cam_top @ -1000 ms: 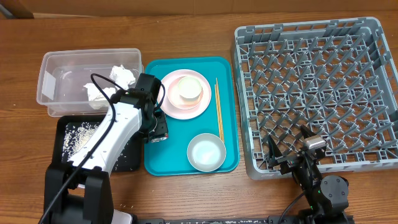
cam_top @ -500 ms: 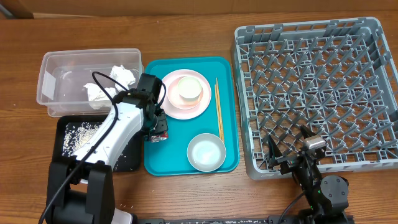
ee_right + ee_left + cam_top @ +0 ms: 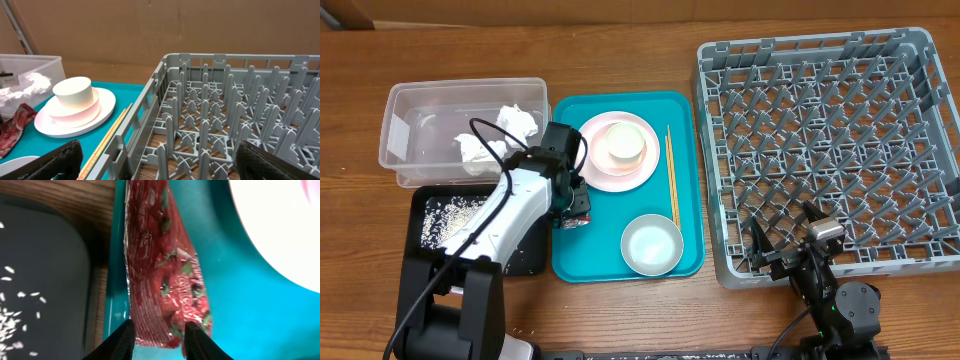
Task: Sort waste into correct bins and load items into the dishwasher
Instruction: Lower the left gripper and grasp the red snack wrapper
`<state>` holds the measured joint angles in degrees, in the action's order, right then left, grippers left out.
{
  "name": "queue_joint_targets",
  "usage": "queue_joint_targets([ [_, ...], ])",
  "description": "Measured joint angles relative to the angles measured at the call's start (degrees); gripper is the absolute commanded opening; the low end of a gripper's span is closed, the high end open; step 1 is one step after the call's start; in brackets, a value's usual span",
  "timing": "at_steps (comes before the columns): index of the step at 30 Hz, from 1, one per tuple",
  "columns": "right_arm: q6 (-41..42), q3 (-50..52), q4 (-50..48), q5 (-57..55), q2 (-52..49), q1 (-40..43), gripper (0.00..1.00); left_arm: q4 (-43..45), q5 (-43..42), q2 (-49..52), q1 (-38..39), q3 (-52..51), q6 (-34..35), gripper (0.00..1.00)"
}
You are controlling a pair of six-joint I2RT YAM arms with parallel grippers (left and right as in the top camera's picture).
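Note:
A red snack wrapper lies at the left edge of the teal tray. My left gripper is down on it. In the left wrist view its jaws are part open over the crumpled near end of the wrapper. A pink plate carries a small white bowl. A second bowl and the chopsticks are also on the teal tray. My right gripper is open and empty at the front left corner of the grey dish rack.
A clear tub at the back left holds white napkins. In front of it, a black tray holds loose rice. The left arm reaches over both.
My left gripper has shifted slightly away from the table's front edge, staying over the wrapper. The right arm has not moved.

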<state>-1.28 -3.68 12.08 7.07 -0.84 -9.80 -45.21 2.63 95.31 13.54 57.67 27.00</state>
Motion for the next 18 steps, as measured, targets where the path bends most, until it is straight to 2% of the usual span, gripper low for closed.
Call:
queue_joint_targets([
  [18, -0.02, 0.0, -0.02, 0.0, 0.0, 0.0, 1.0, 2.6, 0.61, 0.28, 0.0, -2.64, 0.02, 0.35],
])
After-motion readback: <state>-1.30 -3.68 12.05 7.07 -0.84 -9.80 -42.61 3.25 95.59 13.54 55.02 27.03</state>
